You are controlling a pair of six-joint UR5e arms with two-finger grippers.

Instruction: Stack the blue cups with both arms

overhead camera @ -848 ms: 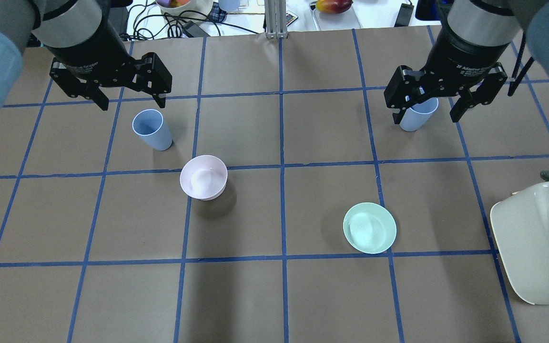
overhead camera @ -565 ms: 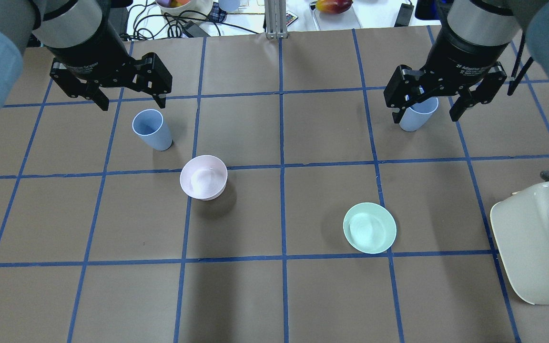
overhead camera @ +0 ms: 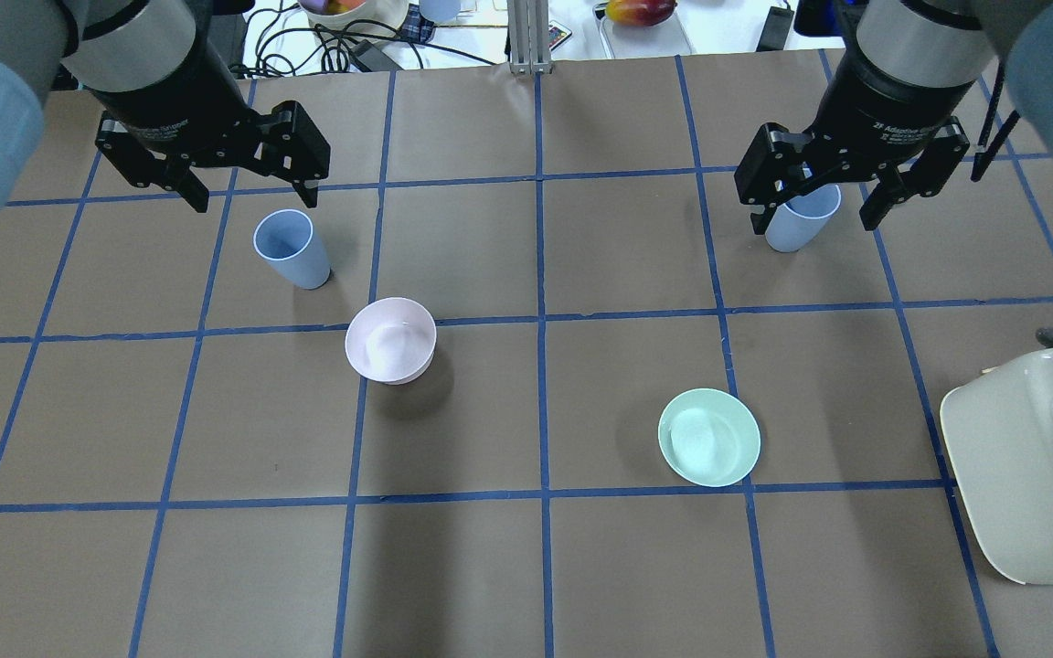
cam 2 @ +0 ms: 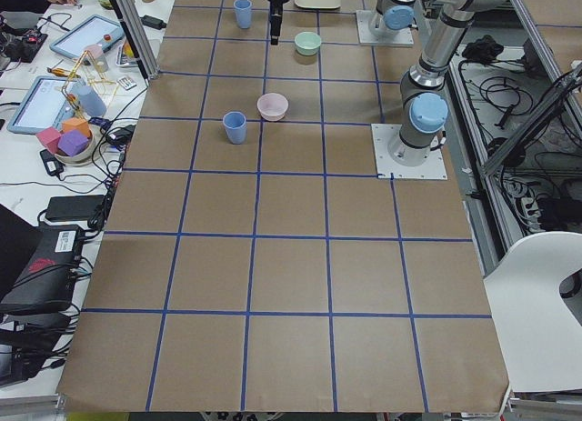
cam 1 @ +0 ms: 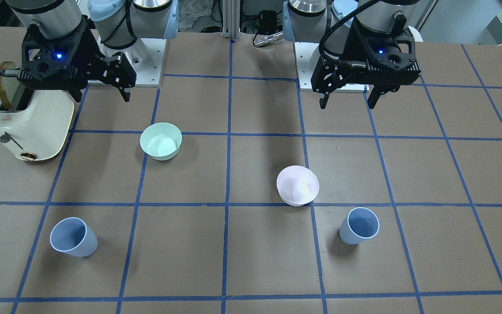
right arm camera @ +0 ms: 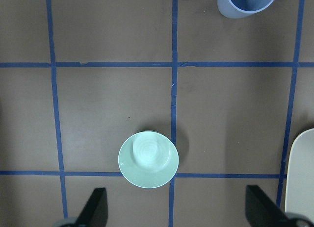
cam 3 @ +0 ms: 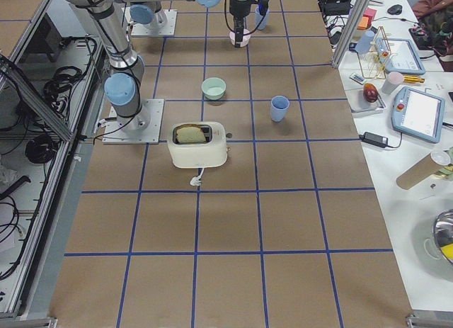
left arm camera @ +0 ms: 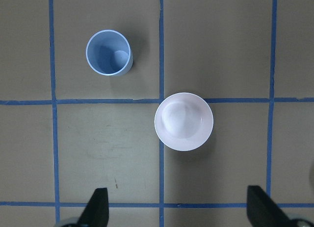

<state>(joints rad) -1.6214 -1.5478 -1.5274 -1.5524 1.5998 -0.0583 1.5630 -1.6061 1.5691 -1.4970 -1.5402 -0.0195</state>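
Observation:
Two pale blue cups stand upright on the brown table. The left cup [overhead camera: 292, 249] [cam 1: 359, 226] [left arm camera: 109, 53] stands just beyond the pink bowl [overhead camera: 390, 339]. The right cup [overhead camera: 796, 224] [cam 1: 73, 237] [right arm camera: 245, 2] stands far out on the right side. My left gripper [overhead camera: 254, 196] [cam 1: 347, 102] [left arm camera: 179, 210] hangs open and empty, high above the table and nearer the base than its cup. My right gripper [overhead camera: 814, 217] [cam 1: 100, 96] [right arm camera: 179, 210] is also open, empty and high; it partly overlaps the right cup in the overhead view without touching it.
A mint-green bowl [overhead camera: 708, 437] [right arm camera: 148, 159] sits right of centre. A cream toaster [overhead camera: 1029, 466] [cam 1: 33, 126] holding a slice of bread stands on the table's right side. Cables and clutter lie beyond the far edge [overhead camera: 353, 37].
The cups, the bowls and both grippers have not moved.

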